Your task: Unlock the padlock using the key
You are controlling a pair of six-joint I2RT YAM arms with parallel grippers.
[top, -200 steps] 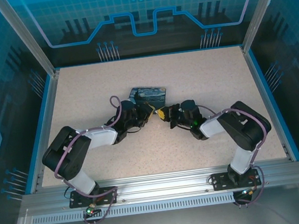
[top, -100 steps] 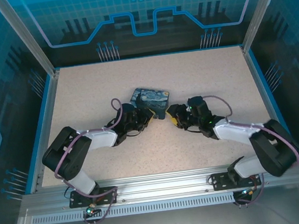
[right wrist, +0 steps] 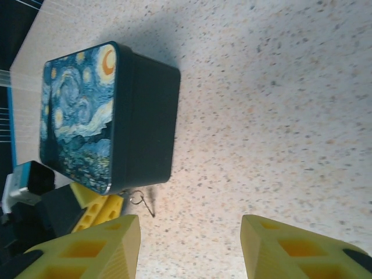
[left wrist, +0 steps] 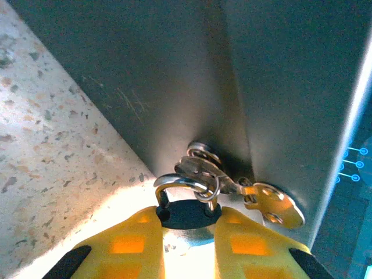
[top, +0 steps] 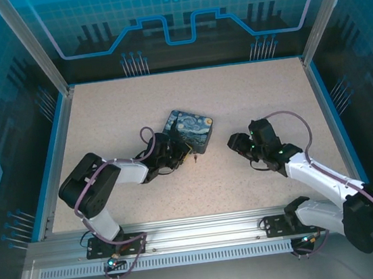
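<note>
Now we see left gripper, bottom centre, clamping padlock, likely to steady it; right gripper spread, empty; key in the padlock.

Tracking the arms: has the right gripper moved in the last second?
Yes. The right gripper has pulled back rightward, away from the tin, toward the table's right edge.

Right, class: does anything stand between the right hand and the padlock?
Only bare table lies between the open right hand and the tin. The padlock sits at the tin's side, its body clamped between the fingers of the left hand, which cover both flanks.
</note>
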